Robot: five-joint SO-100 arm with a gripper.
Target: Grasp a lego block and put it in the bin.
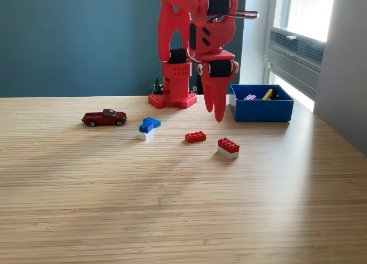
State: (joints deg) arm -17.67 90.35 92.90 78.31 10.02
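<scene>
My red gripper [216, 114] hangs pointing down above the table, its fingers partly open and holding nothing. Below it and slightly toward the exterior view's left lies a small red lego block [195, 137]. A red block on a white one [228, 148] lies nearer the camera. A blue and white block cluster [148, 126] sits further to the view's left. The blue bin [261, 109] stands at the view's right of the gripper, with a pink piece [250, 97] and a yellow piece [268, 94] inside.
A dark red toy car [104, 118] rests on the wooden table at the view's left. The arm's red base [172, 99] stands at the back by the teal wall. A window is at the right.
</scene>
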